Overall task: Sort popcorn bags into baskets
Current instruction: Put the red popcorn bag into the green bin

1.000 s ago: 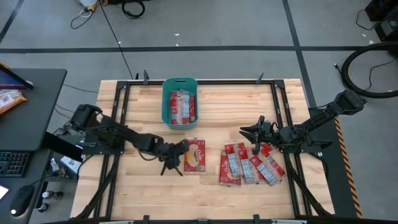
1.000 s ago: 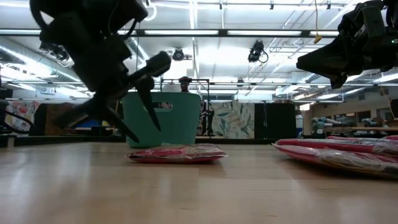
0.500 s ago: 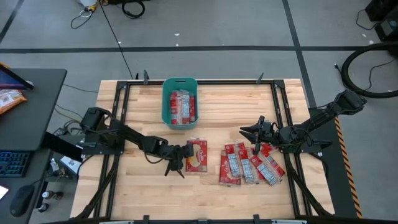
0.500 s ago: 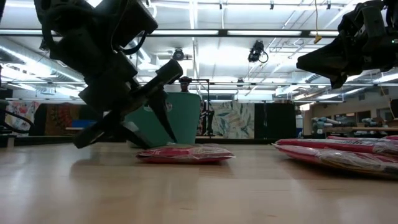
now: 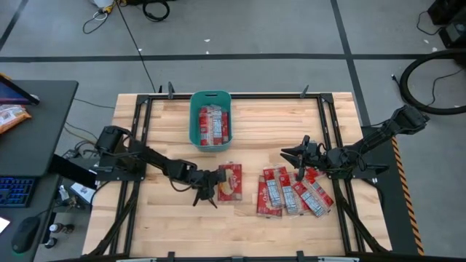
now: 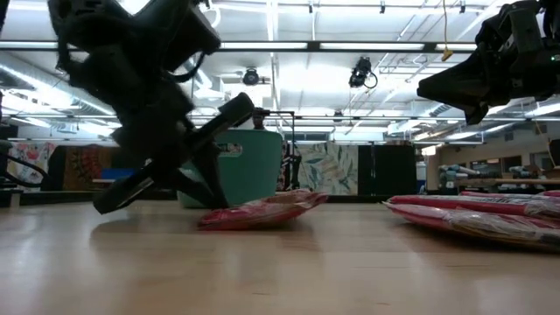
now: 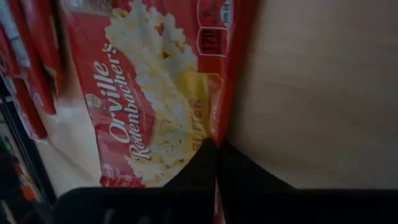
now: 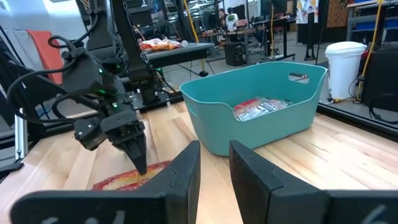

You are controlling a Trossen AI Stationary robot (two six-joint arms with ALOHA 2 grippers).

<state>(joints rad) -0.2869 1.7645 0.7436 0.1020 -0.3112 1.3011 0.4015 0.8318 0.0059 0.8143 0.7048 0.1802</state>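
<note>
One red popcorn bag (image 5: 229, 182) lies on the table's middle, with my left gripper (image 5: 212, 183) shut on its left edge. Several more popcorn bags (image 5: 291, 193) lie side by side to its right. My right gripper (image 5: 298, 156) hovers open above the far edge of that group and touches nothing. The teal basket (image 5: 195, 116) stands at the far middle of the table, with popcorn bags (image 5: 213, 125) lying flat inside it. My left gripper pinches the bag's long left edge (image 7: 219, 127) between its two shut fingers. The fingers slant down from the table's left. The bag is tilted: its left side rests on the table and its right end (image 6: 306, 199) is raised off the wood.
Black frame rails (image 5: 138, 116) run along the table's sides. A dark desk (image 5: 36, 145) left of the table holds an orange snack packet (image 5: 11, 116) and a keyboard. Bare wood (image 5: 175, 225) lies near the front left.
My left gripper has lowered to the single bag, nudging it slightly right, then shut on its left edge. The bag, flat before, now tilts with its right end raised and its left side down.
</note>
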